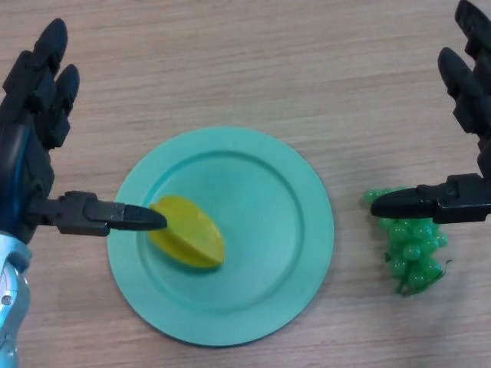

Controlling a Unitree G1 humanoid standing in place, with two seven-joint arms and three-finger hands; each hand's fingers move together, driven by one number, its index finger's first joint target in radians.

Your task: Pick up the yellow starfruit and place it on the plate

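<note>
The yellow starfruit (188, 231) lies on the left part of the teal plate (261, 192) at the middle of the wooden table. My left hand (34, 115) is at the left, open, its fingers straight and pointing away. Its thumb (115, 215) reaches over the plate's left rim, with the tip at the starfruit's left edge. My right hand (468, 84) is at the right edge, open and empty, with its thumb (422, 204) over the grapes.
A bunch of green grapes (412, 245) lies on the table to the right of the plate, partly under my right thumb.
</note>
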